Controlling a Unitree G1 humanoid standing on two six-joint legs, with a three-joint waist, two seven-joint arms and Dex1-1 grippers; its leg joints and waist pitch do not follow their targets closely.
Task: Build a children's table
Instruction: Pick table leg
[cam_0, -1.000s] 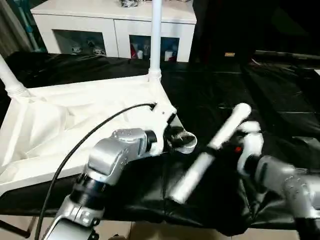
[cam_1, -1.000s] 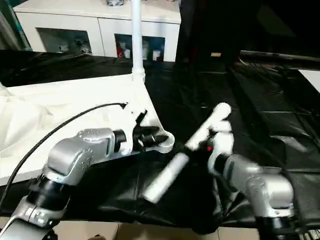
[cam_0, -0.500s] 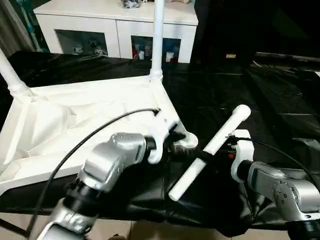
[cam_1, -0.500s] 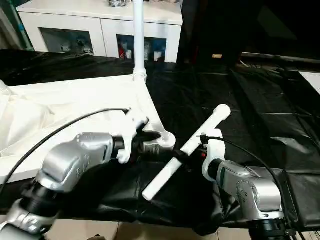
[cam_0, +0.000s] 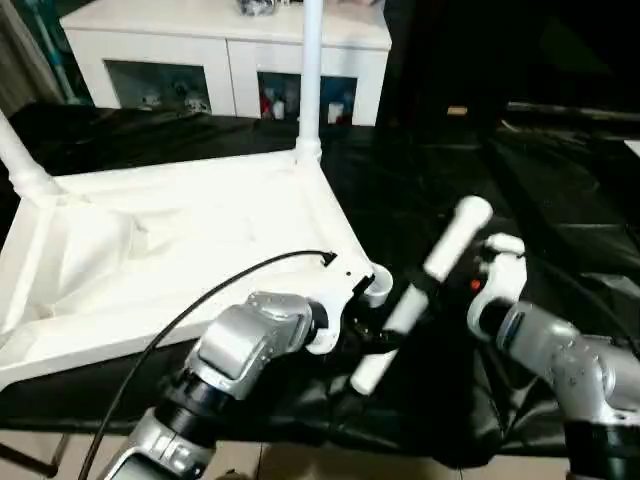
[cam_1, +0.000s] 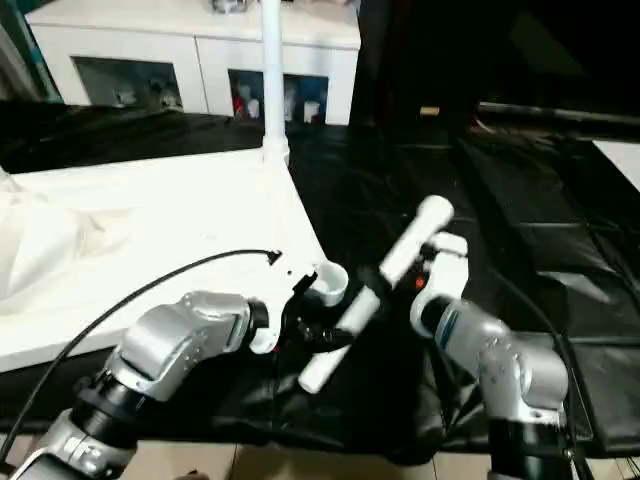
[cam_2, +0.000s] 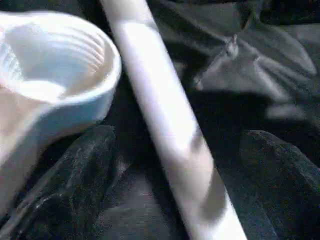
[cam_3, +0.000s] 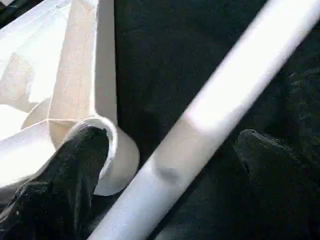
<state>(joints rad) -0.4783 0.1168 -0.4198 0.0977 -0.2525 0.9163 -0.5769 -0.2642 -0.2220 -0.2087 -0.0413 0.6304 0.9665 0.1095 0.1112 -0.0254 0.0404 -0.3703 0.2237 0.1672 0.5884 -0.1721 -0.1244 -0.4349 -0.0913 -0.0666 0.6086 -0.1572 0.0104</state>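
Children's table (cam_0: 150, 250) lies upside down on the black-covered work table (cam_0: 560, 200), ribbed underside facing up. Two legs already stand in its far corner sockets: one upright at the far right corner (cam_0: 310, 70), one at the far left corner (cam_0: 20, 160), leaning out of frame.

Near right corner socket (cam_0: 377, 285) is empty, its threaded bore showing in the left wrist view (cam_2: 55, 55).

Loose leg (cam_0: 420, 295), a white tapered tube, is tilted: upper end raised toward the far right, lower end down near the table's front edge, just beside the empty socket. It does not sit in the socket.

Left gripper (cam_0: 365, 335) is just below the socket, at the lower part of the loose leg. In its wrist view the two black fingers (cam_2: 75, 180) stand apart with the tube running between them; fingers spread, no contact with the tube discernible.

Right gripper (cam_1: 395, 290) is at the middle of the tube, its white wrist housing just to the right. In its wrist view the black fingers (cam_3: 70, 170) also stand wide on either side of the leg; whether a grasp bears on the tube, cannot tell from these views.

White cabinet (cam_0: 230, 50) with glass doors stands behind the work table.
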